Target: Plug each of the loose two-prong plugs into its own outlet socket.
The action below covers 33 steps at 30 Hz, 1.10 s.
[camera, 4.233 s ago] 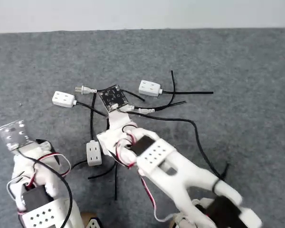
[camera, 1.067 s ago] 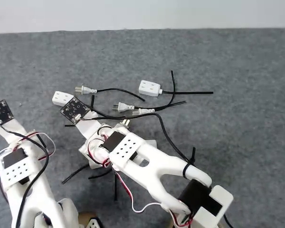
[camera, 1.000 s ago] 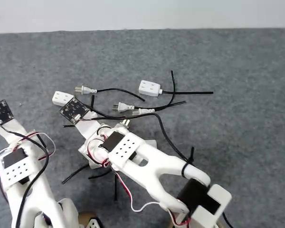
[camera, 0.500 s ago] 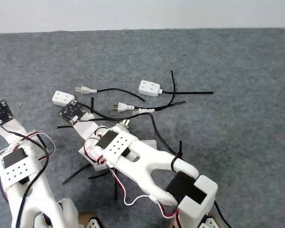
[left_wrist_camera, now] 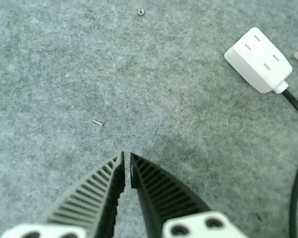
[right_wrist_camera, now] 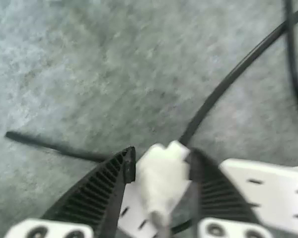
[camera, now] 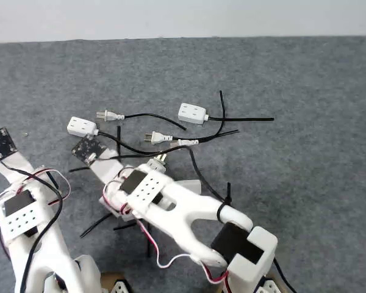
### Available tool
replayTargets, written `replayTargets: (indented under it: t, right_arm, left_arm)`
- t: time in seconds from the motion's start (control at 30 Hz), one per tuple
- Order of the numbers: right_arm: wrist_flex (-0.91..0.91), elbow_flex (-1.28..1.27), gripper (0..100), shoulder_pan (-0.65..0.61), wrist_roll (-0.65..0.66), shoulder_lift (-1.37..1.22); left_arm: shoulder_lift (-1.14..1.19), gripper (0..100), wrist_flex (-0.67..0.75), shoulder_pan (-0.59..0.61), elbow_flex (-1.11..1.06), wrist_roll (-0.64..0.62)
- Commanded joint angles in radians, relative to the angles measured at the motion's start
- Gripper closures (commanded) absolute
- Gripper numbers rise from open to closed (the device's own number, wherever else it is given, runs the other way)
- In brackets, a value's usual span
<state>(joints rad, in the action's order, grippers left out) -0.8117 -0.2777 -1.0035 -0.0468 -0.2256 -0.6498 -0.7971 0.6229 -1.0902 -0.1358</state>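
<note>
My right gripper (right_wrist_camera: 161, 156) is open around a white two-prong plug (right_wrist_camera: 161, 178), whose black cord (right_wrist_camera: 228, 84) runs off over the carpet. Right beside the plug lies a white outlet socket (right_wrist_camera: 268, 191). From above, my right arm (camera: 171, 201) covers that spot. My left gripper (left_wrist_camera: 126, 161) hangs shut and holds nothing, over bare carpet, some way from another white outlet socket (left_wrist_camera: 258, 59) (camera: 81, 126). A third outlet socket (camera: 192, 113) lies farther back. Loose plugs (camera: 110, 115) (camera: 157, 138) (camera: 184, 143) lie between the two.
Black cords (camera: 171, 122) cross the grey carpet around the plugs, and one cord (camera: 198, 171) runs along my right arm. A small nut (left_wrist_camera: 140, 11) and a tiny pin (left_wrist_camera: 97, 122) lie on the carpet ahead of my left gripper.
My right arm has swung left from the middle plugs to over the near outlet, dragging a black cord along. The left arm shifted left early on and has kept still since.
</note>
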Motion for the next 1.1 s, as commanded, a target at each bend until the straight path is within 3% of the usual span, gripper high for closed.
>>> replayTargets:
  t: [0.0, 0.47, 0.67, 0.8, 1.07]
  right_arm:
    - [-0.064, 0.083, 77.4, -0.047, -0.04, 0.01]
    - [-0.104, 0.04, 80.4, -0.035, -0.089, -0.036]
    - [-0.237, 0.153, 81.1, -0.038, -0.089, -0.12]
    - [-0.263, 0.195, 99.0, -0.038, -0.089, -0.147]
    - [-0.337, 0.195, 99.1, -0.031, -0.038, -0.013]
  left_arm:
    - [0.002, 98, 0.021, 0.0, 0.039, 0.017]
    - [0.002, 98, 0.021, 0.0, 0.038, 0.017]
    - [0.003, 98, 0.023, 0.0, 0.033, 0.017]
    - [0.003, 98, 0.023, 0.0, 0.033, 0.017]
    - [0.003, 98, 0.023, -0.005, 0.033, 0.017]
